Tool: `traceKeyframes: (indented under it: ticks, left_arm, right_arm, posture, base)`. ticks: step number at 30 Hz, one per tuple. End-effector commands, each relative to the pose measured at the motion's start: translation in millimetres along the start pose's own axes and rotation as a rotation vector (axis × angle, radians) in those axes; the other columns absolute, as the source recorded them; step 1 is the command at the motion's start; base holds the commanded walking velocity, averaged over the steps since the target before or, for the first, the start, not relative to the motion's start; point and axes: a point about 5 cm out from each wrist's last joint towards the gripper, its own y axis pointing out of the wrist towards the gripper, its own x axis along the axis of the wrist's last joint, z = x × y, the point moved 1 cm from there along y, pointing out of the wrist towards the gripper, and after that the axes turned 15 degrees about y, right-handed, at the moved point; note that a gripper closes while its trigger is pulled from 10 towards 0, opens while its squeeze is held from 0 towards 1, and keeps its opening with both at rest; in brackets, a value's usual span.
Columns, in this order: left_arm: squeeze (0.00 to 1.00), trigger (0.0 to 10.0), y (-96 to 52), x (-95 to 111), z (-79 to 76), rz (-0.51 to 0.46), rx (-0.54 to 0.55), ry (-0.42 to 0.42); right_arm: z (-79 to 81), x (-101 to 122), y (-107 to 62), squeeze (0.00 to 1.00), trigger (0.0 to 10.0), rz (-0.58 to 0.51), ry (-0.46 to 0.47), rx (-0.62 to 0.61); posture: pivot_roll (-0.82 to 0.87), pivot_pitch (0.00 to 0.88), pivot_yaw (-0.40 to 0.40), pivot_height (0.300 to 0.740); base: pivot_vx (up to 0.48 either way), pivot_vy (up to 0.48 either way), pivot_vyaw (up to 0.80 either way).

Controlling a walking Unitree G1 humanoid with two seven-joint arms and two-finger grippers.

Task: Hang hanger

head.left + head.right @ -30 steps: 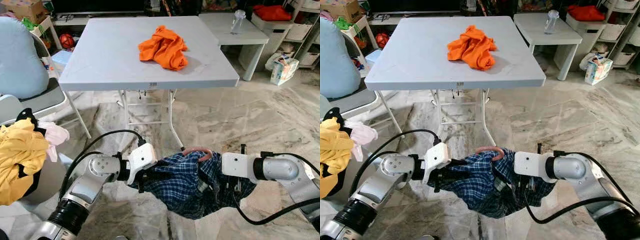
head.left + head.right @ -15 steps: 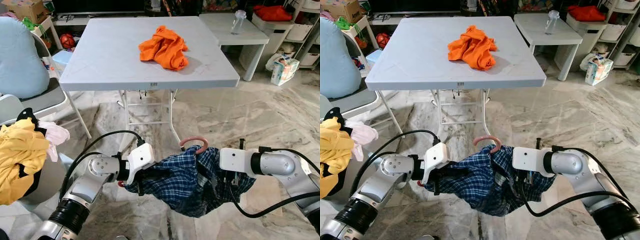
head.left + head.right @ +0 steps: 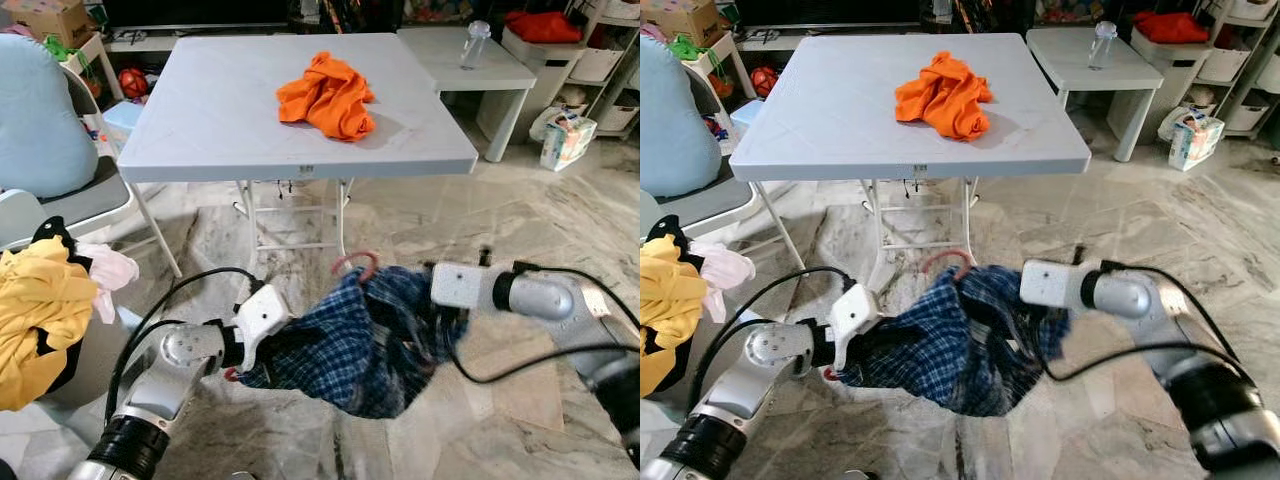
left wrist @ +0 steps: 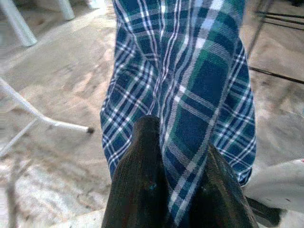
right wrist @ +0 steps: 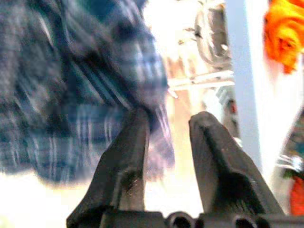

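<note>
We hold a blue plaid shirt (image 3: 350, 340) up off the marble floor (image 3: 520, 250), stretched between our two arms in front of the grey bench (image 3: 220, 110). The left gripper (image 4: 178, 190) has its fingers (image 4: 140, 171) clenched on a fold of the plaid cloth, which runs up and away from the fingertips toward the bench legs (image 3: 250, 215). A pink hanger (image 3: 355, 263) pokes its hook out of the top of the shirt, between the two arms and just beyond the bunched collar; another bit of the hanger sticks out of the cloth by the left gripper.

The right gripper (image 5: 166, 128) is at the other side of the shirt. Its wrist picture is blurred: the two fingers (image 5: 128, 156) stand apart with a gap between them, and the plaid cloth lies against the tip of one finger, but we cannot tell whether anything is pinched.

Well beyond the fingers, an orange cloth (image 3: 328, 95) lies crumpled on the bench. To the left side a yellow garment (image 3: 40, 300) is heaped beside a chair (image 3: 70, 200) with a pale blue cushion (image 3: 35, 120).
</note>
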Motion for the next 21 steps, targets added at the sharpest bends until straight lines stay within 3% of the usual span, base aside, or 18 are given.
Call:
traceKeyframes:
  ticks: [1,5,11,17,21]
  left_arm:
    - [0.00,0.0,-1.7,1,6.4,-0.012,0.054,-0.019]
    - [0.00,0.0,-0.2,2,10.8,-0.025,0.105,-0.043]
    - [0.00,0.0,3.0,5,15.9,-0.036,0.148,-0.063]
    - [0.00,0.0,6.6,8,23.2,-0.057,0.200,-0.090]
    - [0.00,0.0,15.4,16,25.1,-0.086,0.197,-0.097]
  right_arm:
    - [-9.6,-3,0.1,1.00,10.0,0.019,-0.024,-0.059]
    - [-17.1,-9,1.5,1.00,10.0,0.046,-0.020,-0.122]
    - [-11.2,-15,1.4,1.00,10.0,0.035,0.148,-0.121]
    - [25.2,-24,-16.1,1.00,10.0,0.014,0.408,0.124]
    - [33.8,-22,-17.5,1.00,10.0,-0.006,0.511,0.137]
  posture:
    - [0.04,0.049,-0.026,0.740]
    - [0.04,0.048,-0.027,0.740]
    - [0.04,0.050,-0.024,0.740]
    - [0.03,0.052,-0.011,0.740]
    - [0.03,0.053,-0.002,0.740]
  base:
    - [0.000,0.000,0.00]
    - [0.000,0.000,0.00]
    - [0.000,0.000,0.00]
    - [0.000,0.000,0.00]
    - [0.000,0.000,0.00]
